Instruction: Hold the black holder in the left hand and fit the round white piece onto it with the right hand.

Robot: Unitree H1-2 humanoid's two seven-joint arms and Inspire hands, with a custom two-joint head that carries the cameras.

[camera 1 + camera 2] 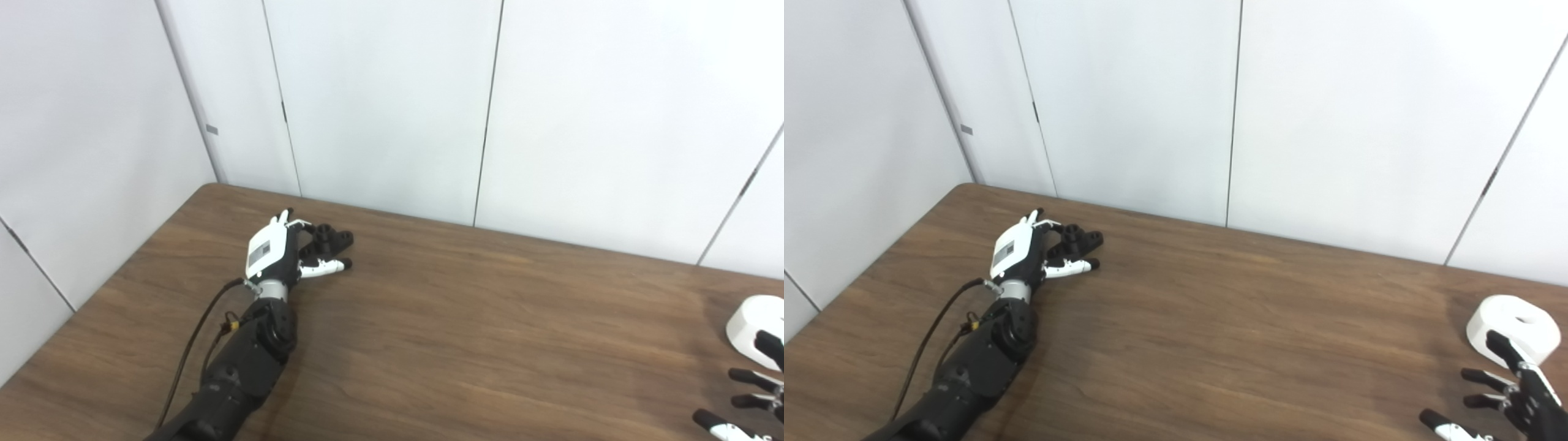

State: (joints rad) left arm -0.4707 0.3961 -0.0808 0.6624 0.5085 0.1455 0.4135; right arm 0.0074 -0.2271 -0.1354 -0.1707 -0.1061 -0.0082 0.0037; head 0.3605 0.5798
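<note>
Left hand [1020,254] cups knobbly black holder [1078,240]; right hand [1510,389] splays beside smooth round white piece [1516,327].

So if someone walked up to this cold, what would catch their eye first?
Probably the left hand at the far left of the wooden table, its fingers curled at the black holder. Next, the round white piece sitting near the right edge, with the right hand open just in front of it, dark fingers spread.

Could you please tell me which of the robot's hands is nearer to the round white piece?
Right. The right hand has its fingers spread just in front of the round white piece; the left hand is far across the table, at the black holder.
</note>
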